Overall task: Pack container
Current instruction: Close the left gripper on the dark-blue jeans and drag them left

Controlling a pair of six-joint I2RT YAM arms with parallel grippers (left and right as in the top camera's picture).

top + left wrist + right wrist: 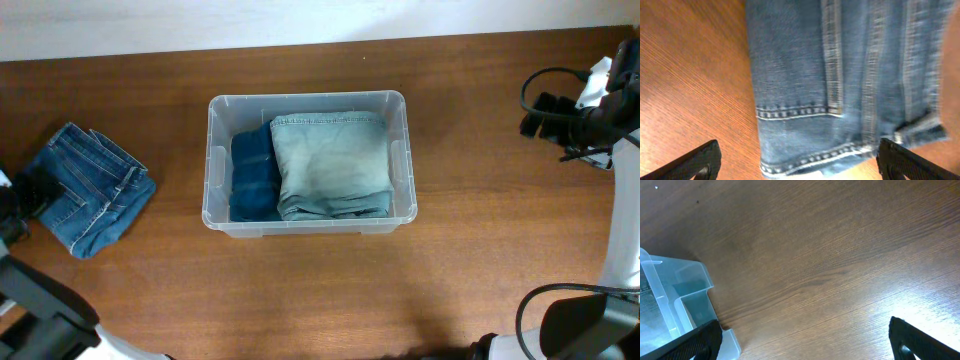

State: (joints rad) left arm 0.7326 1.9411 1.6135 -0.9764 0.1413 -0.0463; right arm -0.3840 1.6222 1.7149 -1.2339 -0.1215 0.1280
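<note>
1 clear plastic container [308, 97]. 3 folded jeans total: dark blue pair [254, 175], pale pair [330, 165], mid-blue pair [90, 190]. 1 worktop [480, 260].

A: Even, soft light is falling across the overhead view; the table [470, 250] is showing barely any shadow.
B: Glare is whitening the right wrist view's lower right, and the jeans [840, 75] are blurring, perhaps from motion.

Clear, glossy plastic container [305, 97]; cloth jeans [90, 195]; smooth wood table [480, 260], apparently semi-gloss.
</note>
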